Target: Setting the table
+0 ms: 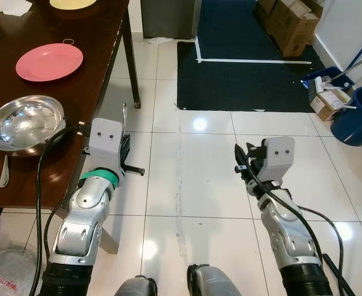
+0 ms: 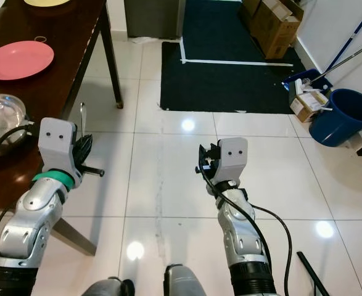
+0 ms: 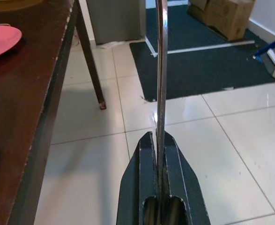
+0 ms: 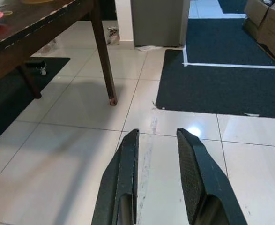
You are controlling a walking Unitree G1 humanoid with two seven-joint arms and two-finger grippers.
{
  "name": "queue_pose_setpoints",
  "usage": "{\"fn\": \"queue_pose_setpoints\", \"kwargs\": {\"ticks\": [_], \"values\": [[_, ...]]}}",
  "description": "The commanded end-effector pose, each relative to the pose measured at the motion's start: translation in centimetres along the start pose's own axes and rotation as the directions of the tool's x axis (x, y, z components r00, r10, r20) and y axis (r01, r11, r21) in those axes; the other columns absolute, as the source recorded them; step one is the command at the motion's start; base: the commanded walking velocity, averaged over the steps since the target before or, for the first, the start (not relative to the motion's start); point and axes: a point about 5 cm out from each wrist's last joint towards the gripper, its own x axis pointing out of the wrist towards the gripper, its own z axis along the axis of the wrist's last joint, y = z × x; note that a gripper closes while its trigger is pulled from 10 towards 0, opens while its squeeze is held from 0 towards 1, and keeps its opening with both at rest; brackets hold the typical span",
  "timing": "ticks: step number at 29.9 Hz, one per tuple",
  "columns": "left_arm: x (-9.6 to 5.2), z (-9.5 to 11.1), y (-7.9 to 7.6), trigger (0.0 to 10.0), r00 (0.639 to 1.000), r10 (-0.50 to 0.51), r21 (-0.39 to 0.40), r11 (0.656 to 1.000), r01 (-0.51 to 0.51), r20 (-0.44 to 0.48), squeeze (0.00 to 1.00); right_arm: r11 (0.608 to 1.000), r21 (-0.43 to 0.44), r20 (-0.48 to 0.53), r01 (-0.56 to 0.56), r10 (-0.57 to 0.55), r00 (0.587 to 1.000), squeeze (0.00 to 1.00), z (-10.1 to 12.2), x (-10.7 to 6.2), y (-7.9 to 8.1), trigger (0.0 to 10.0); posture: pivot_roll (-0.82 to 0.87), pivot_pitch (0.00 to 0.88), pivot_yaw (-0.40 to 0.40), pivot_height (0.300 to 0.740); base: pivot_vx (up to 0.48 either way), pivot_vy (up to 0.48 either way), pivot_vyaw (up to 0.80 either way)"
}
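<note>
Gripping a thin metal utensil (image 3: 161, 70) edge-on, the left gripper (image 3: 159, 154) has its jaws closed tight on the handle, just off the dark bench (image 1: 51, 105) edge. A steel bowl (image 1: 23, 123), pink plate (image 1: 49, 61) and white spoon (image 1: 4, 171) sit there. The right gripper (image 4: 157, 154) hangs over floor tiles (image 1: 193, 154), jaws parted, holding nothing.

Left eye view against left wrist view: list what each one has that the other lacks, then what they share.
In the left eye view but not the left wrist view: the steel bowl, a white spoon beside it, the blue bucket, and the right gripper held over the floor. In the left wrist view but not the left eye view: a close look at the left gripper's fingers shut on the thin metal utensil. Shared: the pink plate, the dark wooden table, the cardboard boxes, the dark mat.
</note>
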Motion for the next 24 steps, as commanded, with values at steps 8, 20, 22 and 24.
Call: {"fn": "queue_pose_setpoints", "kwargs": {"ticks": [8,20,22,24], "values": [[-0.02,-0.13,0.12,10.0,1.000,0.011,0.008,1.000,-0.011,0.006,0.00,0.999,0.007,0.003,0.038,-0.038,0.999,0.00,-0.09,0.19,-0.51,10.0,-0.13,0.024,0.045,0.740,0.000,0.000,0.80],[0.10,-0.15,0.18,10.0,1.000,0.011,0.011,1.000,-0.011,0.010,0.00,1.000,0.003,0.008,0.029,-0.029,1.000,0.00,-0.12,0.44,-0.35,10.0,-0.13,0.013,0.047,0.740,0.000,0.000,0.79],[0.12,-0.16,0.22,10.0,1.000,0.012,0.012,1.000,-0.012,0.010,0.00,1.000,0.002,0.009,0.026,-0.026,1.000,0.00,-0.13,0.49,-0.32,10.0,-0.12,0.011,0.047,0.740,0.000,0.000,0.79],[0.14,-0.17,0.24,10.0,1.000,0.013,0.012,1.000,-0.013,0.009,0.00,1.000,0.002,0.009,0.026,-0.026,1.000,0.00,-0.14,0.52,-0.30,10.0,-0.12,0.010,0.048,0.740,0.000,0.000,0.79]]}}
